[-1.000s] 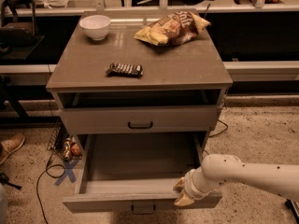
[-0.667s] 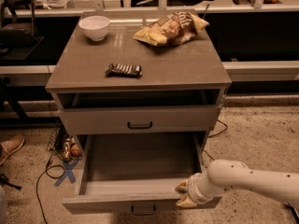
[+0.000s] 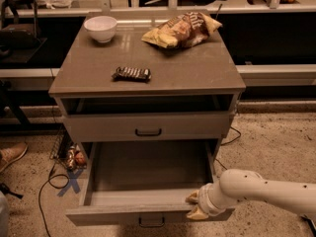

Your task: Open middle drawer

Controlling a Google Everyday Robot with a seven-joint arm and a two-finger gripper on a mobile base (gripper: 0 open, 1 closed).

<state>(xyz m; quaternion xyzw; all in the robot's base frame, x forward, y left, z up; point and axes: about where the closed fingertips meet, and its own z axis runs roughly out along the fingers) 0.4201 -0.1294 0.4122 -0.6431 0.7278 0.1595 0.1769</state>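
Observation:
The middle drawer (image 3: 148, 212) is a grey-brown flat-fronted drawer with a small dark bar handle (image 3: 151, 224). It stands pulled far out of the cabinet, and its inside is bare. My gripper (image 3: 195, 206) is at the right end of the drawer's front panel, against its top rim. My white arm (image 3: 261, 189) reaches in from the right edge of the view. The drawer above (image 3: 148, 127) has its own dark handle and sits nearly flush, with a dark gap over it. Any drawer below the open one is hidden.
On the cabinet top (image 3: 197, 73) are a white bowl (image 3: 100, 27), a chip bag (image 3: 181, 29) and a dark snack bar (image 3: 131, 73). Cables and small items (image 3: 69, 157) lie on the floor to the left. A shoe (image 3: 12, 154) shows at the left edge.
My gripper has shifted slightly right along the drawer's front rim. The drawer stays pulled out about the same distance.

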